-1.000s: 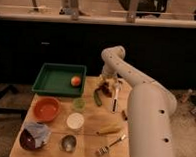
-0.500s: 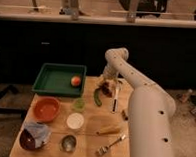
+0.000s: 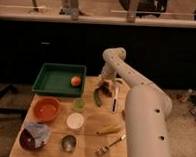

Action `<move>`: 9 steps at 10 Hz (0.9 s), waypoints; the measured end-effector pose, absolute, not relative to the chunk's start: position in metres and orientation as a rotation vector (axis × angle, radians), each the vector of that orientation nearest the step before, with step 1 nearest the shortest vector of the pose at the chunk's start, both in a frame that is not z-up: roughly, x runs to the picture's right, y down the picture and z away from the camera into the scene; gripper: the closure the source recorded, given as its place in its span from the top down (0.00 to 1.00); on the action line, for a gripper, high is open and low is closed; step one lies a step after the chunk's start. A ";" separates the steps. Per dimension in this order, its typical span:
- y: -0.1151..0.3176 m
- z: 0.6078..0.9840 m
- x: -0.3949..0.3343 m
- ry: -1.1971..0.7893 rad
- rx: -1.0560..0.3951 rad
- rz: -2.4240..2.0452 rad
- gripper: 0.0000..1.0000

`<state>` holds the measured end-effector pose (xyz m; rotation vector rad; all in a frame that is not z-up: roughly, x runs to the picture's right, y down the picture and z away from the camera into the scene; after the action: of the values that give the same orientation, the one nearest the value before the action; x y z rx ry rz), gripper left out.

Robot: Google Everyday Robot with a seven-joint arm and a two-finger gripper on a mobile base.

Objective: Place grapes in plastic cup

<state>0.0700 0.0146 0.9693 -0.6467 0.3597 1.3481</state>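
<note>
Grapes sit at the far edge of the table, right under the gripper. We can't tell whether the claw grips them or not. Plastic cup stands apart, left and nearer the camera, between the green tray and the white cup.

Dimly lit. Dark wall behind wooden desk, pale ledge with posts above, brown floor either side. End effector low at desk's far edge.
</note>
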 end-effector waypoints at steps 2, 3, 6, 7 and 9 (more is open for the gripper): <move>0.015 0.968 0.063 0.371 -0.642 1.334 0.80; 0.017 0.967 0.061 0.381 -0.643 1.329 0.80; 0.021 0.966 0.057 0.397 -0.650 1.327 0.80; 0.023 0.968 0.056 0.400 -0.658 1.333 0.80; 0.028 0.970 0.058 0.406 -0.674 1.351 0.80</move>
<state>0.0581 0.0276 0.9701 -0.6737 0.4062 1.3512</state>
